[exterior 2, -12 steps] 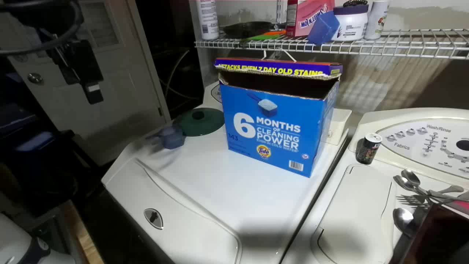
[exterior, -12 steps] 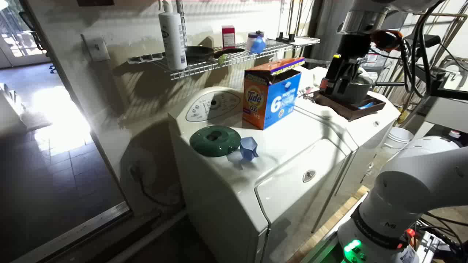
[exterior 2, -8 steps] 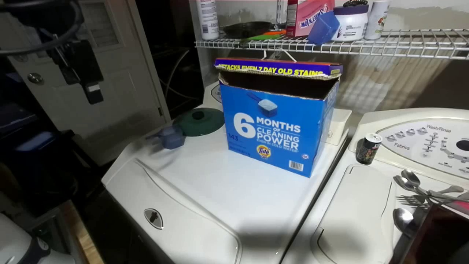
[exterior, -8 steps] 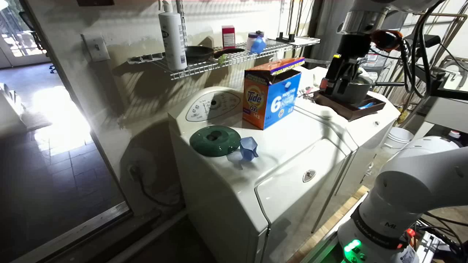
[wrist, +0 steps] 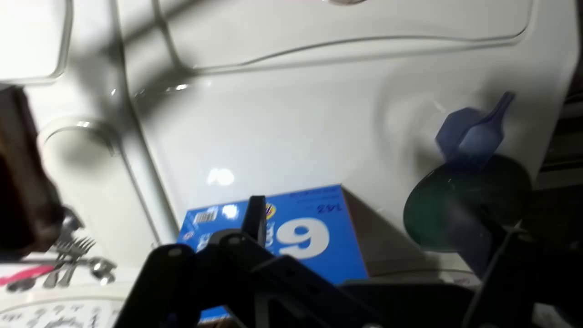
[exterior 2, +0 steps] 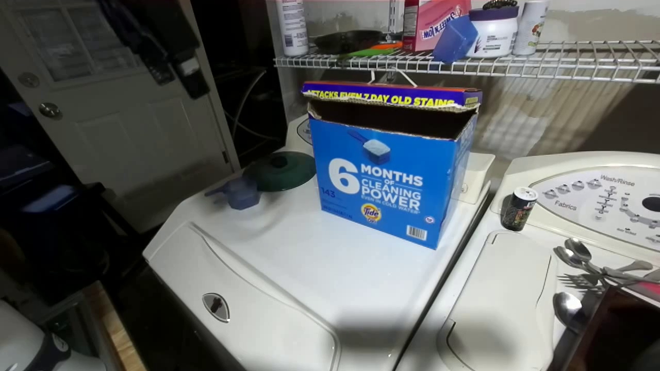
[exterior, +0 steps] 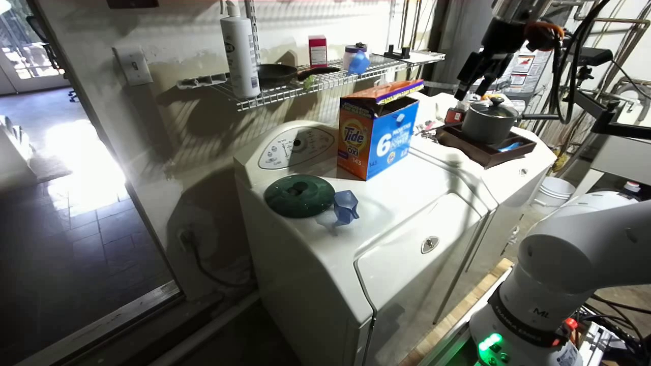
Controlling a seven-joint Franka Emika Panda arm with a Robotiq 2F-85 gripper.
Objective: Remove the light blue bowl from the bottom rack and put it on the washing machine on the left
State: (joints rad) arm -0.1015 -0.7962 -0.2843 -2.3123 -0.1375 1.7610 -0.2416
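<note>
We hold our pincer (exterior: 470,94) spread and empty, clear of the detergent box (exterior: 379,134), probably to receive what seems the light blue bowl (exterior 2: 456,40), perched on the wire rack (exterior 2: 577,61) above that box.

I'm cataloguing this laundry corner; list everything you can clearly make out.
Washing machine: one, white, left
Second appliance: one, white, alongside
Wire shelf: one, whitish, above both
Bottle: one, white, on shelf
Frying pan: one, black, on shelf
Sweet'N Low box: one, pink, on shelf
Tub: one, white, on shelf
Canister: one, white, beside tub
Blue item: one, blue, by tub, kind unclear
Tide box: one, blue-and-orange, on washing machine
Green lid: one, green, on washing machine
Scoop: one, blue, beside green lid
Can: one, black, on second appliance
Cutlery: several, silver, near can
Tray: one, brown, on second appliance
Pot: one, grey, on tray
Robot arm: one, white, in front of machines
Tool: one, black, open, in midair
</note>
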